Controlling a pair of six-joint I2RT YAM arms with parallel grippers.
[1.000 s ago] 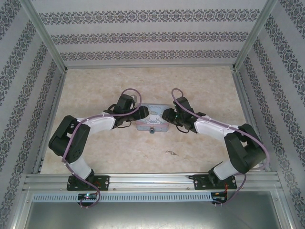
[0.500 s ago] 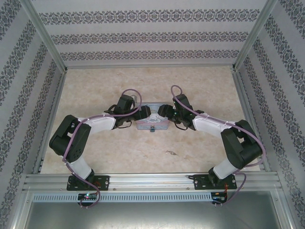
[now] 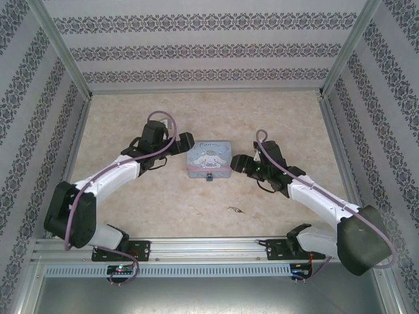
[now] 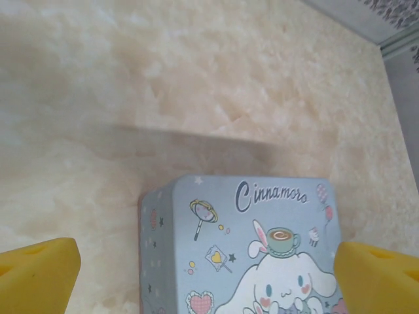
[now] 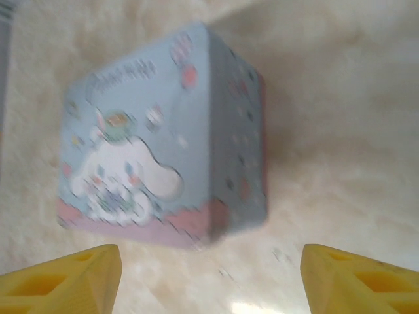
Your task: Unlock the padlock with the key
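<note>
I am holding my left gripper (image 3: 185,144) just left of and above the middle of the top view. Its jaws are spread wide beside the upper left corner of the pastel-blue tin (image 3: 209,157), and I am gripping nothing with them. In my left wrist view the two yellow fingertips (image 4: 39,275) are sitting in the bottom corners of the frame, far apart. The tin (image 4: 242,248), with its cartoon dog and the word "Cinnamoro", is lying between and beyond them in the lower middle, on the pale marbled table (image 4: 163,85).

My right gripper (image 3: 237,161) is hovering just right of centre in the top view, close to the tin's right edge; I cannot tell whether it is touching. Its jaws are also standing wide apart and empty. In my right wrist view the yellow fingertips (image 5: 62,278) are showing at the bottom left and bottom right, and the tin (image 5: 163,137), blurred, is lying in the upper left and middle of the frame.

The padlock (image 3: 209,177) is showing in the top view as a tiny dark piece at the middle of the tin's lower edge, touching it. The key (image 3: 234,210) is lying on the bare table, lower right of the padlock and well apart from both grippers, a thin sliver too small for me to read further
</note>
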